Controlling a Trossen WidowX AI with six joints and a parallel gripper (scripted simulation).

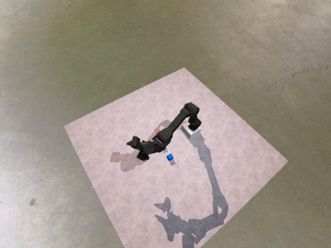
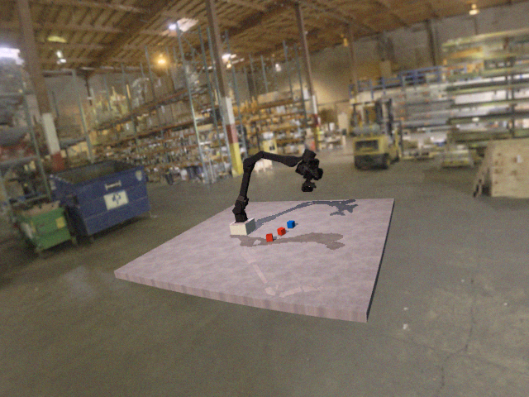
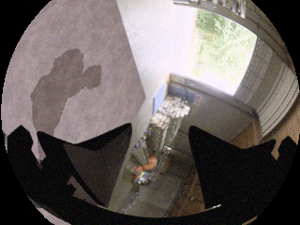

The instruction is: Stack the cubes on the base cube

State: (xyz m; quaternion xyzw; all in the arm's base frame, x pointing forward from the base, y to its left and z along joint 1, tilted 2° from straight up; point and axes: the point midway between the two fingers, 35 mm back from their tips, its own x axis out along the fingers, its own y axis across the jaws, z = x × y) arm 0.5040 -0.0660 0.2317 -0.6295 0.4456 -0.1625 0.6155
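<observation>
A blue cube (image 1: 169, 156) (image 2: 291, 224) sits on the pale platform. A red cube (image 2: 281, 231) sits next to it, apart from it. Another red cube (image 2: 269, 237) (image 1: 158, 132) sits beyond that one, in a loose row. In the top view the arm covers most of both red cubes. None is stacked, and which cube is the fixed base cannot be told. My gripper (image 1: 135, 150) (image 2: 313, 180) (image 3: 160, 129) is open and empty, high above the platform and off to the side of the cubes. The wrist view shows no cube between the fingers.
The pale square platform (image 1: 235, 149) (image 2: 256, 273) carries everything. The arm rises from a white block (image 1: 186, 132) (image 2: 240, 227) near the cubes. Its dark links pass above the red cubes in the top view. Arm shadows fall across the platform.
</observation>
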